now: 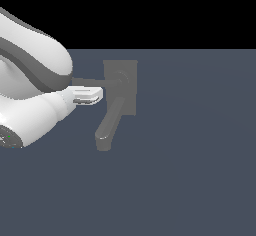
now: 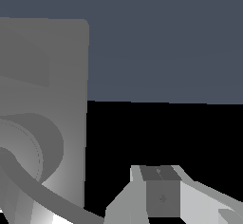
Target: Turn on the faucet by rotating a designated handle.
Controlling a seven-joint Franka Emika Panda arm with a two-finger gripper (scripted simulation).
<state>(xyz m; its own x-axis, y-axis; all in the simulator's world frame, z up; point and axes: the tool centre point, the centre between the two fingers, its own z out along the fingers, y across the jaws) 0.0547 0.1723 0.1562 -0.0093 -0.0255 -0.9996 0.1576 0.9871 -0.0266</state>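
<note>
Beside the faucet (image 1: 120, 87), only the exterior view shows its spout (image 1: 107, 127); pincer (image 1: 90, 95) opening unclear.

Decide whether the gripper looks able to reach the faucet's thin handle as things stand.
Probably yes. The gripper sits close beside the handle, which runs from the faucet's round hub toward the arm, with nothing between them.

Dull grey matt metal faucet (image 1: 120, 87), smooth glossy white plastic-looking hand (image 1: 92, 94), matt slate floor (image 1: 190, 170)

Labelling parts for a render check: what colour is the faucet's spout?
Dull dark grey, plain, like the spout's back plate; clearest in the exterior view.
</note>
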